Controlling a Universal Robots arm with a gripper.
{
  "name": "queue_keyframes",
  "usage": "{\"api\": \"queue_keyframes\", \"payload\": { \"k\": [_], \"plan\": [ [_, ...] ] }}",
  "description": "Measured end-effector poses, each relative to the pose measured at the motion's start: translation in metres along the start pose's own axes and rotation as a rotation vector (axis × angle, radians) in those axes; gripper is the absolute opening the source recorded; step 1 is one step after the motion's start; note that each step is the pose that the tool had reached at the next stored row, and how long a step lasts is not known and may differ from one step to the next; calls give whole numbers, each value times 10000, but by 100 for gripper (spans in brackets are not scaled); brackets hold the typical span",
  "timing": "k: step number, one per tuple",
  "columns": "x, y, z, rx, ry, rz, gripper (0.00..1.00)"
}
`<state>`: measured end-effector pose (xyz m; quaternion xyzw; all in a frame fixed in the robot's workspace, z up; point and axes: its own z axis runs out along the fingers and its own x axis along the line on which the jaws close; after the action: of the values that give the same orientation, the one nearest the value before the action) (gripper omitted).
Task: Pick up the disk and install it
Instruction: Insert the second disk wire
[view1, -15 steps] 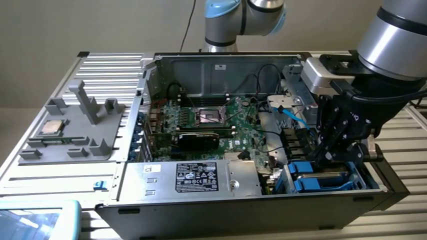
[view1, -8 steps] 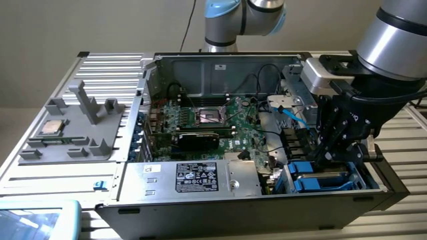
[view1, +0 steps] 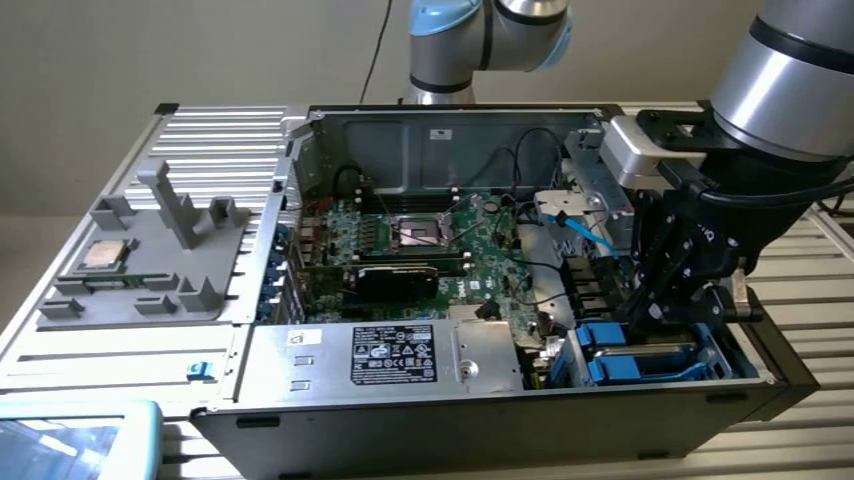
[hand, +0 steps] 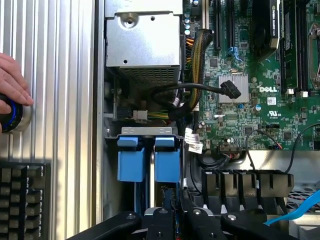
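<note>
The disk (hand: 166, 160) stands on edge in the drive bay at the front corner of the open computer case (view1: 400, 125), on the exterior view's right. Its bright blue carrier (view1: 638, 362) shows there beside a second blue carrier (hand: 131, 160). My gripper (view1: 667, 320) reaches straight down into that bay. In the wrist view its black fingers (hand: 172, 212) sit close together around the disk's near edge, so the gripper looks shut on it. The disk's metal face and label are hidden.
A hand (hand: 12, 85) rests on a blue-ringed button (hand: 10, 115) by a keyboard (hand: 22, 200). Inside the case are the motherboard (view1: 427, 245), a silver box with a black label (view1: 394, 355), black cables (hand: 200, 90) and a blue cable (hand: 295, 212). A grey tray with a chip (view1: 104, 255) lies outside.
</note>
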<state>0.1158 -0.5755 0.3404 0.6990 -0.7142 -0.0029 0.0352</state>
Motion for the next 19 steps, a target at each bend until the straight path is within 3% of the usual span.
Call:
{"api": "queue_keyframes", "payload": {
  "k": [19],
  "plan": [
    [5, -20, 18, 1, -2, 1, 16]
  ]
}}
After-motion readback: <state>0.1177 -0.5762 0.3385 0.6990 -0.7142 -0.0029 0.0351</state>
